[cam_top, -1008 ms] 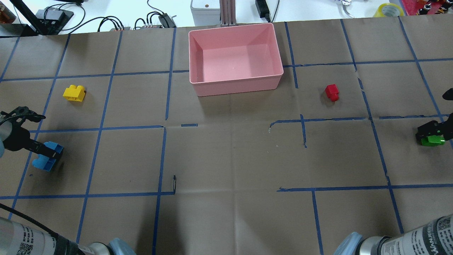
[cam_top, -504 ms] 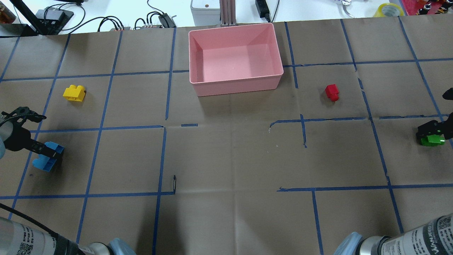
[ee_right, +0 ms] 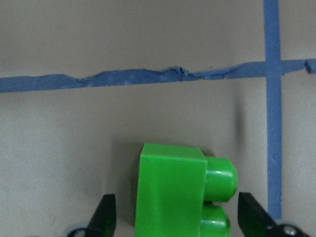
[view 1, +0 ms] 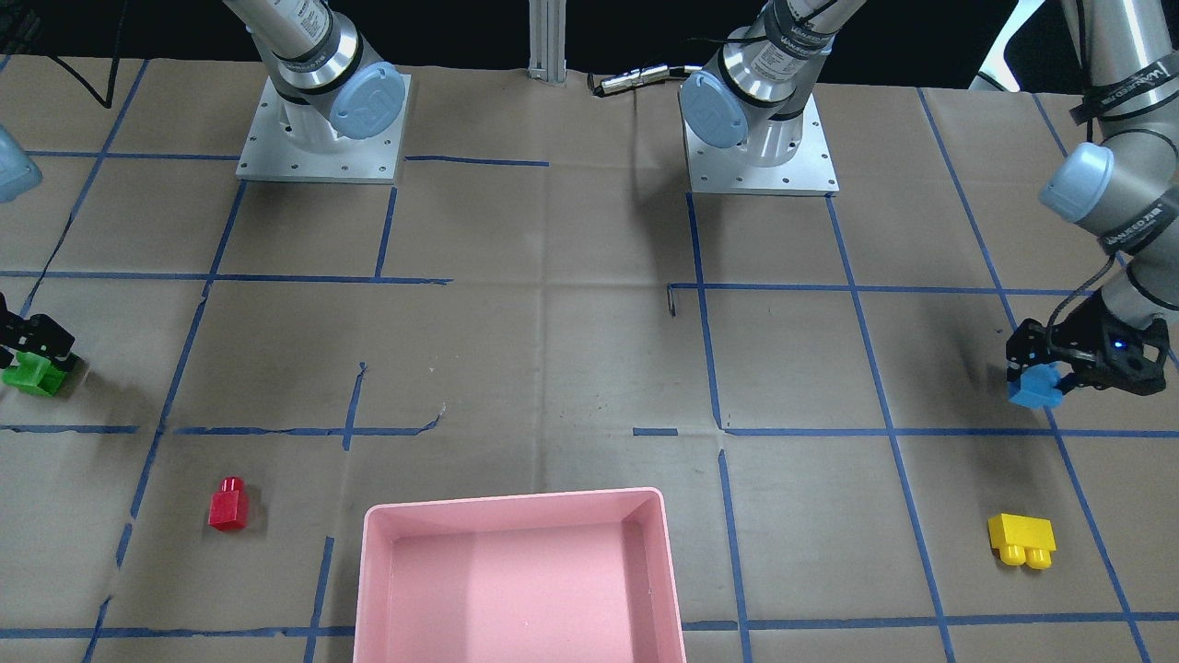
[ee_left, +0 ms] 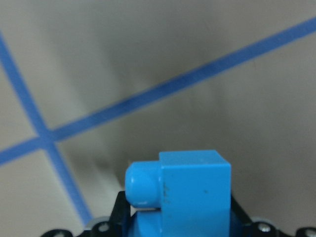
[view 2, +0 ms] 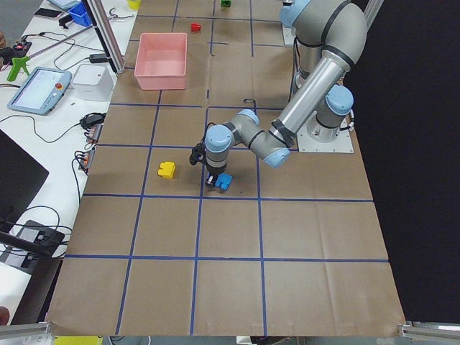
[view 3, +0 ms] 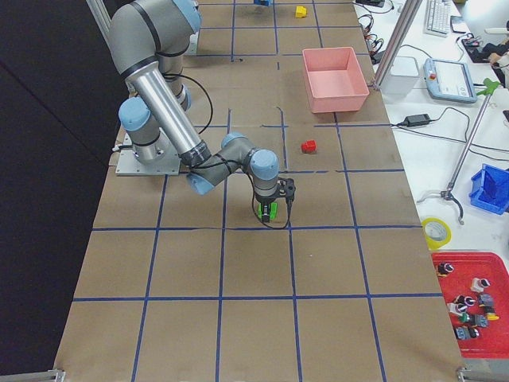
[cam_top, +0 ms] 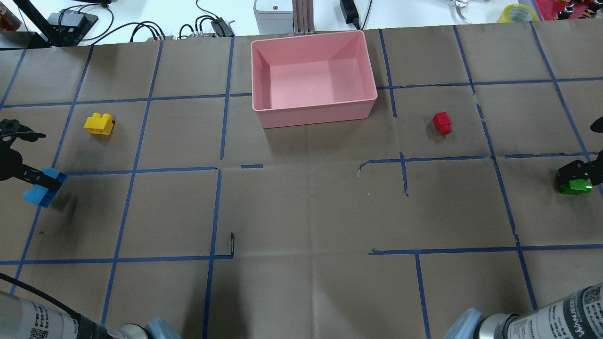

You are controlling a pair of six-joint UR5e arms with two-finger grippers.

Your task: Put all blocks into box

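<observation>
My left gripper is shut on the blue block and holds it a little above the paper at the table's left edge; the wrist view shows the blue block between the jaws. My right gripper is open and straddles the green block, which lies on the paper at the right edge; the right wrist view shows a gap beside the green block. The yellow block lies far left, the red block right of the pink box, which holds nothing.
Brown paper with blue tape lines covers the table. Cables, a grey device and a tape roll lie beyond the far edge behind the box. The two arm bases stand at the robot's side.
My left gripper has lifted the blue block off the paper and carried it left and a little farther away. My right gripper stays over the green block, slightly lower.
</observation>
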